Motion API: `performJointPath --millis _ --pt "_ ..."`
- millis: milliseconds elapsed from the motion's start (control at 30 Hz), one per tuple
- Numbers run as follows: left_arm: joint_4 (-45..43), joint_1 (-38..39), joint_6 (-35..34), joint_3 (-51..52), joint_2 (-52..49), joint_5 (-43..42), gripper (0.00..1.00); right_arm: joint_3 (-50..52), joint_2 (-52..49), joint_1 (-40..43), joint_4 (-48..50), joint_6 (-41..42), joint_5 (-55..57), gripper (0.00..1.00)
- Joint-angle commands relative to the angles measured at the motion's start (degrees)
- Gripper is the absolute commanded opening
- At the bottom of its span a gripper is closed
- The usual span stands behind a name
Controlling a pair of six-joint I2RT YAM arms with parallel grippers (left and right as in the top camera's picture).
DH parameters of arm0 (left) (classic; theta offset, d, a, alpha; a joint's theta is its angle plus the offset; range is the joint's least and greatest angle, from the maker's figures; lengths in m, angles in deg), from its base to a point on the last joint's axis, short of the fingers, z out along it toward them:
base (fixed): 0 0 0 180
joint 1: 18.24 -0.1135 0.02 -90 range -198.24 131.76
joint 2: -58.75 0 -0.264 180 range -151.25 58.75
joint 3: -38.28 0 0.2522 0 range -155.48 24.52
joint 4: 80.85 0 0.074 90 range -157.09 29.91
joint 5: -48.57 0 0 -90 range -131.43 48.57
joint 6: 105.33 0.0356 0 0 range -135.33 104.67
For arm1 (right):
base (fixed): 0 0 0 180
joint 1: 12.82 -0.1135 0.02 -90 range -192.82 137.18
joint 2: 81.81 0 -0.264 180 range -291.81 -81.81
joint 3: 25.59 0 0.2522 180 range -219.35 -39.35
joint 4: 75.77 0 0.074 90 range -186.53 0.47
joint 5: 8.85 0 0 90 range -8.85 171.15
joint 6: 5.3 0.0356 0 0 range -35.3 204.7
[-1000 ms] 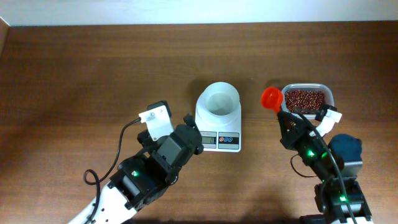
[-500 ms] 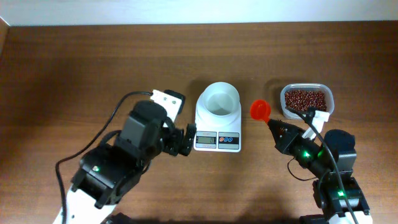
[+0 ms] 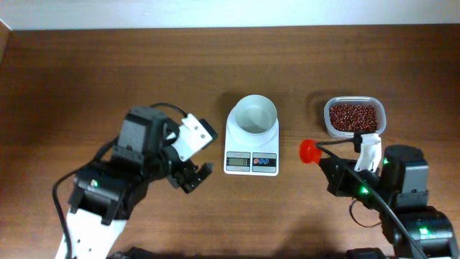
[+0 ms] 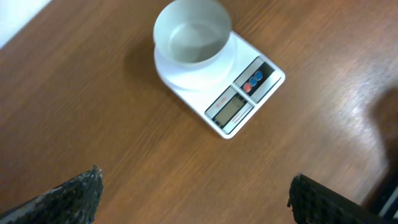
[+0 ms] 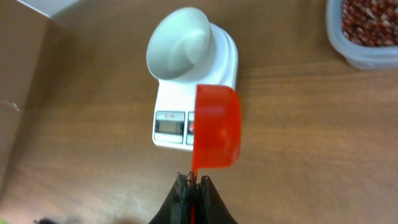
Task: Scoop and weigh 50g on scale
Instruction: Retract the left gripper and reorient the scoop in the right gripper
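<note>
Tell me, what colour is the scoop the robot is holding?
Bright red. The small round plastic scoop shows best in the right wrist view.

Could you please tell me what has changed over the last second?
The right gripper, shut on the red scoop, drew back from the bean tub towards its base. The left gripper, open, swung left away from the scale. Scale, bowl and tub stayed put.

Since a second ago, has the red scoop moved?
Yes. In the overhead view the scoop has pulled back from the bean tub toward the robot, and now sits level with the scale display.
</note>
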Motion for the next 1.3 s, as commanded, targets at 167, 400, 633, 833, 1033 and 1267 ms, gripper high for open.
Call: performJointPath --millis 167,400,633,833,1033,1267 --pt "0.7 -3.2 4.3 -1.0 -3.1 -8.2 0.99 -3.7 0.2 0.4 -3.8 -2.6 2.4 0.04" --pt "1.2 -3.2 4.3 -1.0 -3.1 -7.3 0.99 -3.7 0.2 0.4 -3.7 -2.5 2.4 0.04" --pt "1.9 -5.0 11.1 7.1 -2.7 -3.7 0.99 -3.7 0.2 0.4 -3.9 -2.6 2.4 0.04" --pt "0.0 -12.0 18.1 11.9 1.8 -13.4 0.99 -3.7 0.2 0.4 -3.9 -2.6 2.4 0.04" --pt "-2.4 -12.0 18.1 12.5 2.6 -14.2 0.98 -3.7 0.2 0.4 -3.7 -2.5 2.4 0.04" --pt "-3.0 -12.0 18.1 14.6 2.3 -14.0 0.99 -3.7 0.2 0.4 -3.3 -2.5 2.4 0.04"
